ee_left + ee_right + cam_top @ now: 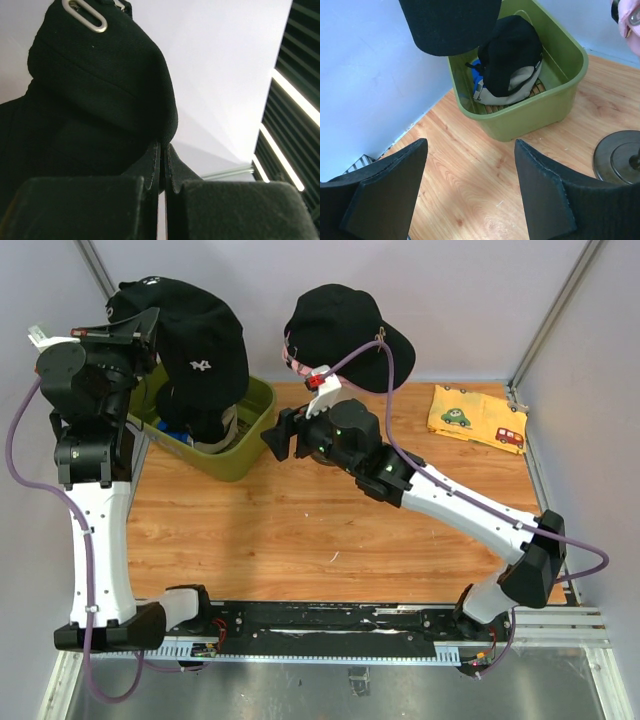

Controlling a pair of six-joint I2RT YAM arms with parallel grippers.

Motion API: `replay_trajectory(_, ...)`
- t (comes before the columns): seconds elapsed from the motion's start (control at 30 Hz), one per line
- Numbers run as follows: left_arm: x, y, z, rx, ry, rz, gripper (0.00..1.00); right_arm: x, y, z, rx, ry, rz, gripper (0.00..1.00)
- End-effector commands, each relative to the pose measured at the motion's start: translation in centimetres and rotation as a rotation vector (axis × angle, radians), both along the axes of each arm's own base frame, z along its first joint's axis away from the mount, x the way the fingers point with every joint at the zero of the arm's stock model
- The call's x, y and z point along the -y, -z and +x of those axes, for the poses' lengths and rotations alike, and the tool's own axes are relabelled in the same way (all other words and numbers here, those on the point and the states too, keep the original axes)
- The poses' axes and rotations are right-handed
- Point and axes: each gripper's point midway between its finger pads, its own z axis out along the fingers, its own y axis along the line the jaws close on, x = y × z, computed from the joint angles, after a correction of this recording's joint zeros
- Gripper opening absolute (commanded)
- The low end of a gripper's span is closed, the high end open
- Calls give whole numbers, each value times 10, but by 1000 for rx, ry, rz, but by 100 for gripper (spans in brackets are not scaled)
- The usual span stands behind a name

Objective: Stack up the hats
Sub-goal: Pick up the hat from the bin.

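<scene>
There are a black fabric cap with a white logo (205,335), another black fabric cap with a pink strap (345,320), an olive-green plastic bin (250,450), a yellow cloth patterned with red and green cars (478,416), and a light-brown wood-grain table (300,530).

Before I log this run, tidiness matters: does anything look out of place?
The caps in the green bin lie in a jumbled heap, not a neat stack. A yellow car-print cloth sits alone at the far right corner of the table.

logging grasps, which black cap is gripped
The white-logo black cap above the bin, pinched by the left gripper; the other black caps are free.
</scene>
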Motion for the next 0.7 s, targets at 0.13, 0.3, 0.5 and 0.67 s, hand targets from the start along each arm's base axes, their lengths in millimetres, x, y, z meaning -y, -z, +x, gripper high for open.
replay_trajectory(0.13, 17, -47, -36, 141, 111, -90, 0, 15, -44, -10, 12, -11, 216, 72)
replay_trajectory(0.3, 23, -55, -47, 163, 152, -126, 1, 4, -57, -18, -7, -71, 321, 72)
replay_trajectory(0.5, 30, -64, -59, 180, 200, -158, 1, -12, -69, -17, -29, -113, 426, 72)
replay_trajectory(0.67, 36, -68, -67, 189, 239, -193, 0, -22, -70, -13, -46, -123, 468, 73)
